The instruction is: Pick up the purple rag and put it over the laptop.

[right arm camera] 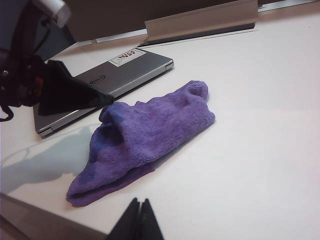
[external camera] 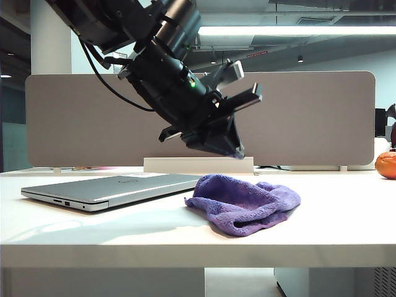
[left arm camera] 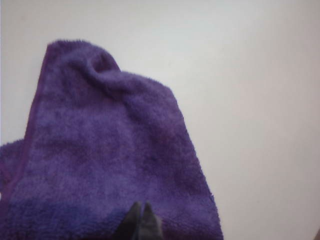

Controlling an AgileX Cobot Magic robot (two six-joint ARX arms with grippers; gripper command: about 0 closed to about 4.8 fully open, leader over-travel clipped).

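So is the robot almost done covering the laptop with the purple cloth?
Not yet. Nothing looks finished: the purple rag lies crumpled on the table beside the closed laptop, not on it. In hand: the left gripper hangs shut just above the rag, touching nothing. The right gripper waits shut, off to the side. Left to do: open, grab the rag, lift it, lay it over the laptop.
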